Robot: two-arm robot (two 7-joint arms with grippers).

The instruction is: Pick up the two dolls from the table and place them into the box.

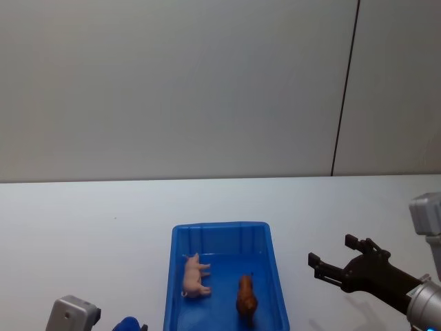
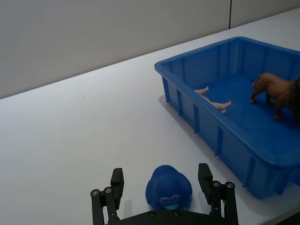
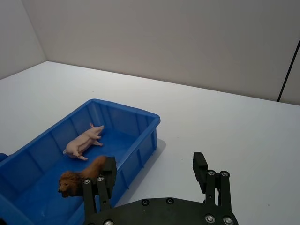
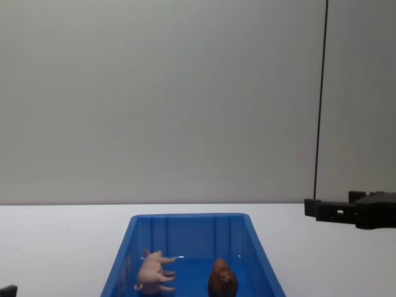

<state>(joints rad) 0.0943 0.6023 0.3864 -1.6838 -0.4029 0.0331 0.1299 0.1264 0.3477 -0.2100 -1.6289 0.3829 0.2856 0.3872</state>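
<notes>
Both dolls lie inside the blue box (image 1: 220,226) on the white table (image 1: 89,234). The pale pink pig (image 1: 196,284) is on its side in the box's left half. The reddish-brown shaggy lion (image 1: 247,298) stands to the pig's right. My right gripper (image 1: 332,252) hovers open and empty over the table to the right of the box. The right wrist view shows that gripper (image 3: 154,171) beside the box (image 3: 126,108), with the pig (image 3: 84,140) and the lion (image 3: 79,178) in it. My left gripper (image 2: 161,176) is open, low at the near left of the box (image 2: 234,140).
A small round blue toy (image 2: 168,190) with a printed face sits on the table between the left gripper's spread fingers, apart from both. It also shows at the near left of the box as a blue toy (image 1: 127,323). Bare tabletop lies left, right and behind the box.
</notes>
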